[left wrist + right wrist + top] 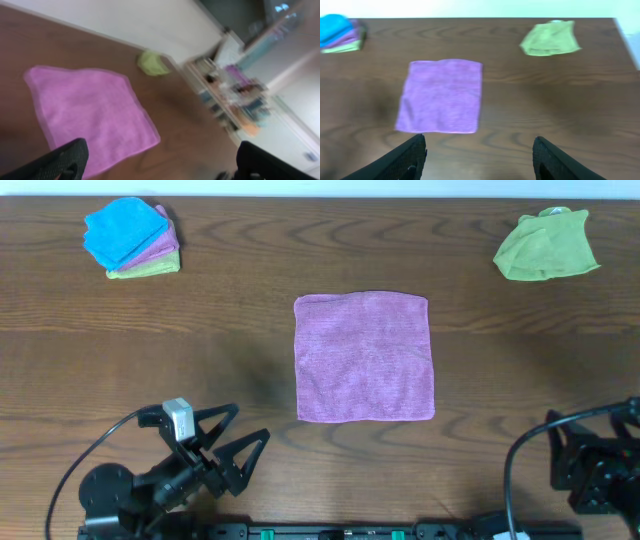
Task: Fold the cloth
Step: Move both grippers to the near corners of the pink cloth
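A pink cloth lies flat and unfolded in the middle of the wooden table. It also shows in the left wrist view and in the right wrist view. My left gripper is open and empty near the front edge, left of the cloth's front left corner; in its own view the fingers are wide apart. My right gripper is open and empty, well back from the cloth at the front right; the overhead view shows its fingers too.
A stack of folded cloths, blue on pink on green, sits at the back left. A crumpled green cloth lies at the back right, also in the left wrist view and the right wrist view.
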You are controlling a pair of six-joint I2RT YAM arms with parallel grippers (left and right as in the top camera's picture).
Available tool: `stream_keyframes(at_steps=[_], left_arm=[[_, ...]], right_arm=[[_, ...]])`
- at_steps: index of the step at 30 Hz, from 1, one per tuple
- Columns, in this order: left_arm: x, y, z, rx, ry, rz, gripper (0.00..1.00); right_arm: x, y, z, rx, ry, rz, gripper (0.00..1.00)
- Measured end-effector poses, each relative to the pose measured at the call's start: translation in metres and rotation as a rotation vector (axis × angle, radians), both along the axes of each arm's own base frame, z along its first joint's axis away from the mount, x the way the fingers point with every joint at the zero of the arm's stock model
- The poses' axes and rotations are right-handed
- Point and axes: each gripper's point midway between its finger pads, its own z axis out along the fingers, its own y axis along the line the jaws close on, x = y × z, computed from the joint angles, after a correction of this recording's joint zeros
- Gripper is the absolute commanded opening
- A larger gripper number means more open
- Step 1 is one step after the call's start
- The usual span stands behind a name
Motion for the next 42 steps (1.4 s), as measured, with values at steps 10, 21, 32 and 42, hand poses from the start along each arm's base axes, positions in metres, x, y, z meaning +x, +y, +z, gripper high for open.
stream_keyframes(at_steps=[10,21,32,42], left_arm=[[0.013,0.03,0.019,0.272,0.044,0.162,0.96],[0.037,0.065,0.069,0.552,0.048,0.277,0.96],[0.064,0.077,0.127,0.646,-0.109,0.355,0.96],[0.121,0.071,0.077,0.797,0.054,0.261,0.96]], right_arm=[[0.001,-0.021,-0.002,-0.111,-0.022,-0.067,0.67],[0.035,-0.019,-0.014,-0.271,0.033,-0.1,0.74],[0.075,0.007,0.041,-0.149,-0.236,-0.083,0.8],[0.152,0.061,-0.031,-0.236,0.067,0.05,0.84]])
